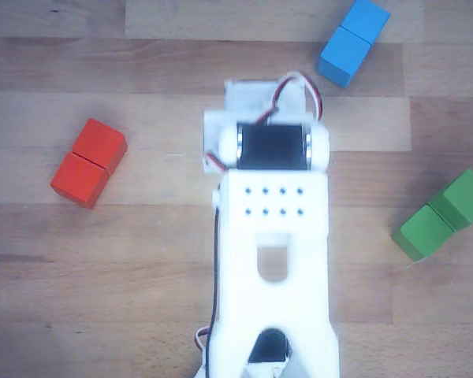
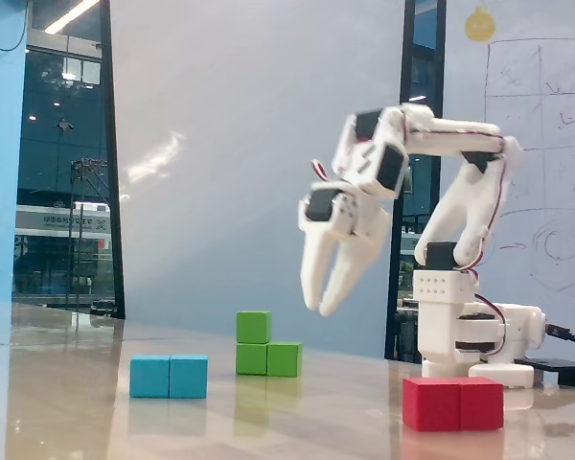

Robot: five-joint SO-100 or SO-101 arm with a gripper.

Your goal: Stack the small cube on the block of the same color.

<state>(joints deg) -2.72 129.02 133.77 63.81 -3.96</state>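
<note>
A red block (image 2: 453,403) made of two cubes lies flat on the wooden table (image 2: 268,422). This red block is the landmark. In the fixed view, a blue block (image 2: 169,377), also two cubes long, lies well to the left of the red block. Behind the red block, on the right, a whiteboard (image 2: 537,125) hangs with drawn lines and circles. Far to the left of the red block is a dark window (image 2: 62,163). In the other view, the red block (image 1: 89,162) lies on the left and the blue block (image 1: 354,41) lies at the top right, well apart.
</note>
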